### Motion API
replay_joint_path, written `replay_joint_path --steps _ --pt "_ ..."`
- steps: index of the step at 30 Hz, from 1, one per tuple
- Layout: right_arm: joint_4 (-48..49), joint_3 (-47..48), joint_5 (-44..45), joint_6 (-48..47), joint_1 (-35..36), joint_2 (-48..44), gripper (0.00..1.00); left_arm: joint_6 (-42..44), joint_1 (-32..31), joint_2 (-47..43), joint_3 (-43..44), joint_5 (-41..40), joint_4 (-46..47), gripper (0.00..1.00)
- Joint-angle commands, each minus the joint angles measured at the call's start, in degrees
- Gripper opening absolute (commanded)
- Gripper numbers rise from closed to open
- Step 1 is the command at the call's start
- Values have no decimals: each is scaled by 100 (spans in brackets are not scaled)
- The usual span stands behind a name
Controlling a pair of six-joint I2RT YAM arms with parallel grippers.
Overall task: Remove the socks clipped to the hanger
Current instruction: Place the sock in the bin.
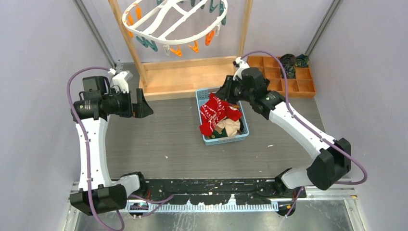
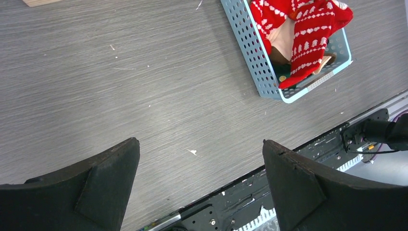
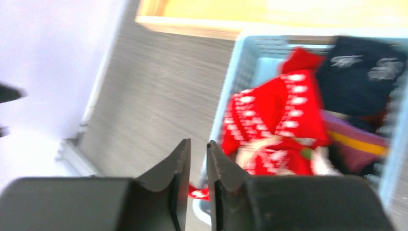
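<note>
Socks (image 1: 219, 113), heaped in a blue basket (image 1: 226, 140) directly beneath and just ahead of the right pincer (image 3: 198, 147). Seen from the left pincer (image 2: 201, 144), the heap lies well off to its right. The hanger (image 1: 173, 21) is hung in a wooden rack (image 1: 192, 77), above and beyond both pincers and well apart from each. No sock is seen on the clips (image 1: 175, 50) that are in view, though part of the ring is cut off by the frame edge.

Pincer state: the right one is parted by a narrow slit with nothing gripped between its fingers. The left one is spread wide and empty above bare tabletop.

Handling (judged): the socks are light, limp and unbreakable. They are expected to drape, fold and snag on one another rather than slide. A clipped sock is best taken at the cuff, close under its clip, and drawn downward. A hold at the toe would only stretch the fabric.

Count: two pincers, one hanger, one rack, one basket, one compartment tray (image 1: 262, 62) beyond the right pincer, with at least three dark bundles (image 1: 288, 62) in it. In the basket at least two red-and-white pieces, one beige, one navy and one purple-striped sock are made out, with dark green beneath. The total is hidden by overlap. Clips are orange and teal, and their number cannot be told.
</note>
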Motion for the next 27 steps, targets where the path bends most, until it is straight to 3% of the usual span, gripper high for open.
replay_joint_path --steps 1,7,11,19,24,27 --pt "1440 -817 -1650 1377 278 -12 21 -13 140 47 197 70 126 100" --pt "2777 -2176 -2356 2353 239 495 9 63 302 144 344 70 29 100" --pt "3934 -2856 -2409 2913 -335 1010 2 58 355 206 375 103 -11 100" --pt "2699 -2421 -1030 1623 -538 1280 1 40 382 192 465 116 -37 100" --pt "2466 -1979 -1705 1866 -546 553 13 62 407 236 465 125 -43 100" --pt "2102 -1568 -1960 2019 -569 327 15 62 431 306 490 148 -43 100"
